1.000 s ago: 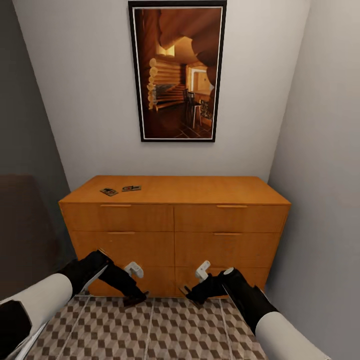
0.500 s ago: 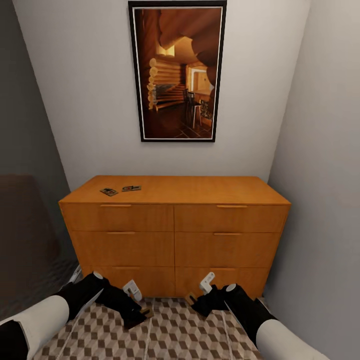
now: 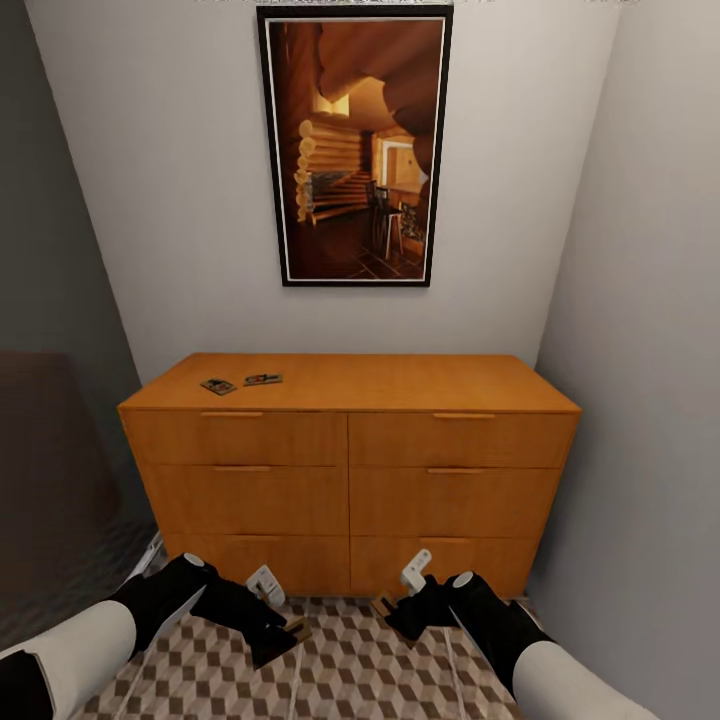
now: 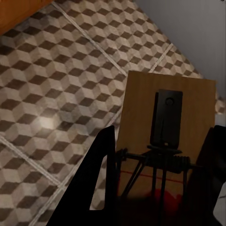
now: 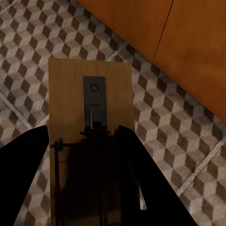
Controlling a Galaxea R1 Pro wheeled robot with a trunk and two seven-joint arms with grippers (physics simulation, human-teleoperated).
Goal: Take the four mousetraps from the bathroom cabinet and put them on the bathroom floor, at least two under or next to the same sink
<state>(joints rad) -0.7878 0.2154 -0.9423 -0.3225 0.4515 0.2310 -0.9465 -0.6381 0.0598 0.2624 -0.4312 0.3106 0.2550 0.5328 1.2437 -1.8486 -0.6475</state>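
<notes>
Two mousetraps, one [image 3: 217,385] beside the other [image 3: 263,379], lie on the left part of the orange-brown cabinet [image 3: 350,490]. My left gripper [image 3: 278,632] hangs low over the cube-patterned bathroom floor [image 3: 350,675] in front of the cabinet, shut on a mousetrap [image 3: 296,627]. In the left wrist view the gripper [image 4: 165,136] clamps that wooden trap [image 4: 165,113]. My right gripper [image 3: 392,610] is shut on another mousetrap [image 3: 381,603]. The right wrist view has the gripper [image 5: 84,136] around this trap [image 5: 89,108], above the tiles near the cabinet's base. The sink is out of view.
A tall framed picture [image 3: 352,145] hangs on the wall above the cabinet. A grey wall [image 3: 640,400] closes the right side. A dark shape [image 3: 45,470] stands at the left. Tiled floor lies between me and the cabinet.
Both arms have come down and back toward the floor, each with its mousetrap still held. The two traps on the cabinet have not moved.
</notes>
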